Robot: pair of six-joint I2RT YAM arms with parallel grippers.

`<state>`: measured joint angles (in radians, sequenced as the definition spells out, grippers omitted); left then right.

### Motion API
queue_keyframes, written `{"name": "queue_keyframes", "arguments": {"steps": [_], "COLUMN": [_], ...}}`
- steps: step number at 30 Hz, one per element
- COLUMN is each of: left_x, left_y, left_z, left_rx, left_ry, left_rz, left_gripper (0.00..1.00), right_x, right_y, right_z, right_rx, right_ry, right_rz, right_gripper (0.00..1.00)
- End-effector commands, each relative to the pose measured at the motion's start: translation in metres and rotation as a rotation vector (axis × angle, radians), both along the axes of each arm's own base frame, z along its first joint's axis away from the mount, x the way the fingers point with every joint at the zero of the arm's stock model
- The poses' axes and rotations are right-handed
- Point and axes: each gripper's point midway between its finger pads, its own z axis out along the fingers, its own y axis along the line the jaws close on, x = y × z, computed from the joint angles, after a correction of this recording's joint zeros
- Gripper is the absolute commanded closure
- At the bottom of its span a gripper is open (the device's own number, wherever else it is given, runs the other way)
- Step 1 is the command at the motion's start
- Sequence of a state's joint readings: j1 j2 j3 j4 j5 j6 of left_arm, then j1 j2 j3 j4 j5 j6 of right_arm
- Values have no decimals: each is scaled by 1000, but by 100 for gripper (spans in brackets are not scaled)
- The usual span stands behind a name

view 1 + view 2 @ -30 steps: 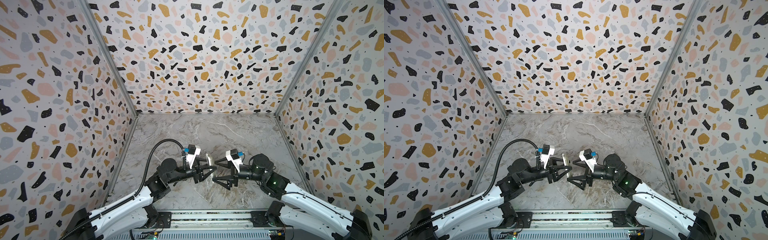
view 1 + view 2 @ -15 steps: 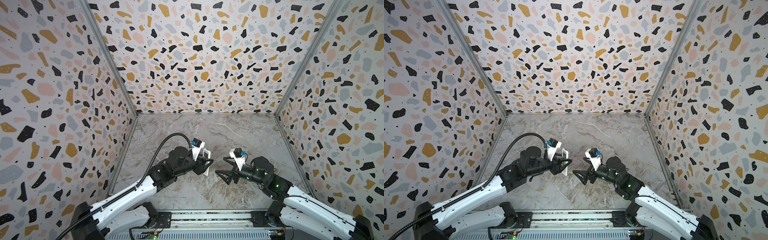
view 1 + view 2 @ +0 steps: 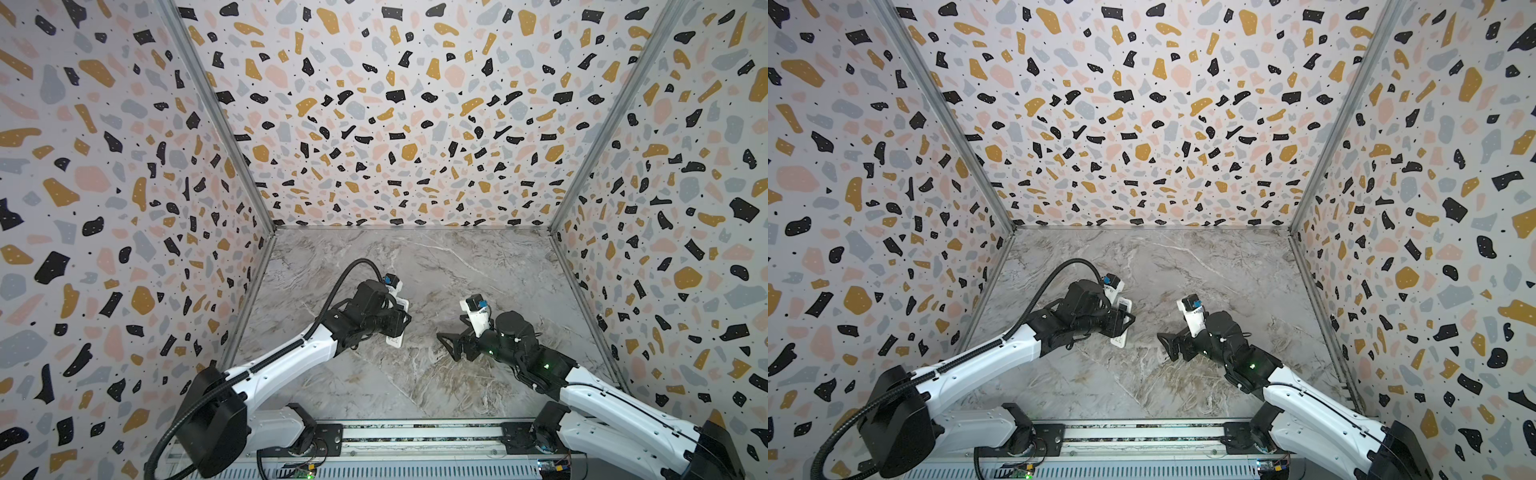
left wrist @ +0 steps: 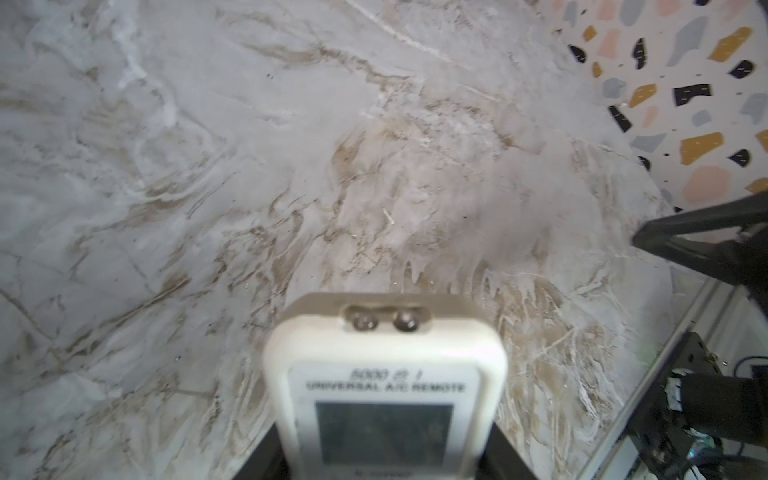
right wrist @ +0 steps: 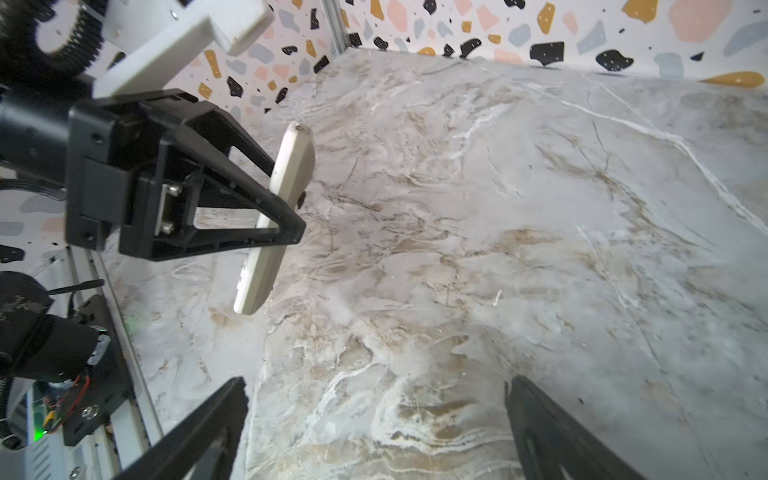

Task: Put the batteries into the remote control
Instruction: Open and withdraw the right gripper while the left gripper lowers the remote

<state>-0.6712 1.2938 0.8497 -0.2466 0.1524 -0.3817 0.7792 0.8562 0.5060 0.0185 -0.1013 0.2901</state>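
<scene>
My left fingers [image 5: 284,222] are clamped across the width of the remote control [image 5: 291,162], one on each long edge, roughly at mid-length. It hangs tilted over the near-left part of the worktop [image 5: 498,249]. I cannot tell whether its low end touches the surface. My right fingers [image 5: 216,415] stand wide apart and empty, about a hand's width to the right of it.

I judge the remote light and rigid: a hollow plastic shell that will not flex but could crack or pop a seam if squeezed hard. The casing looks smooth and a little glossy, so it may slip or pivot between the fingers when something pushes on it. The long, straight edges are the sound place to hold. The face with the grey screen [image 4: 382,432] and the thin back are not. A grip near the middle keeps it balanced, though it may cover the part that has to open.

It is a slim cream-white oblong with rounded corners and a curved back. Two small clear bulbs [image 4: 384,321] sit at its top end. The worktop is hard with a grey-brown marble pattern. The batteries show in no view.
</scene>
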Motion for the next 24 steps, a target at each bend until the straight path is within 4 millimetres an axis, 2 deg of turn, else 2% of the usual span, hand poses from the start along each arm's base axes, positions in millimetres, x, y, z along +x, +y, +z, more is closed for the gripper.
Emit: {"name": "queue_keyframes", "arguments": {"steps": [1, 7, 15, 24], "left_x": [4, 11, 16, 15], "left_y": [2, 11, 28, 35], "left_z": [-10, -34, -76, -91], "left_rx": [-8, 45, 152, 177], "left_ry": [49, 93, 199, 222], "left_rz": [34, 104, 228, 277], "left_gripper": [85, 84, 82, 79], "right_x": [3, 7, 13, 14], "right_y": [-8, -16, -20, -25], "right_z": [-6, -12, -18, -19], "right_rx": [-16, -22, -24, -19], "right_ry": [10, 23, 39, 41], "right_rz": [-37, -55, -63, -73], "right_gripper": [1, 1, 1, 1]}}
